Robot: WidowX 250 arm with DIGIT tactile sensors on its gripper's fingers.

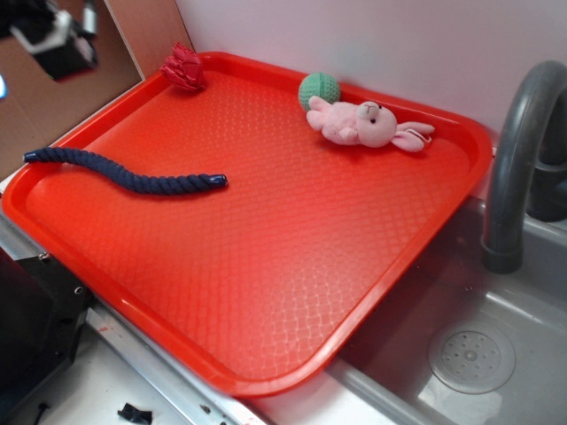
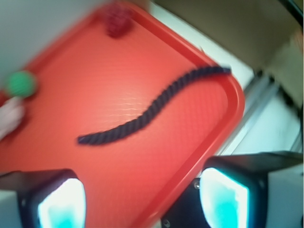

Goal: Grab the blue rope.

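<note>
- Wrist view: gripper (image 2: 142,199) fingers apart, empty, high above blue rope (image 2: 147,116).
- Risk: rope's far end overhangs tray (image 1: 266,390) rim; off-centre descent may pinch the rim.

A red textured plastic tray (image 1: 292,266) carries everything. On it lie the blue rope (image 1: 124,173), wavy near the left rim, a red frayed knot toy (image 1: 183,67) in the far corner, and a green ball (image 1: 319,88) touching a pink plush bunny (image 1: 363,124) by the back rim.
</note>
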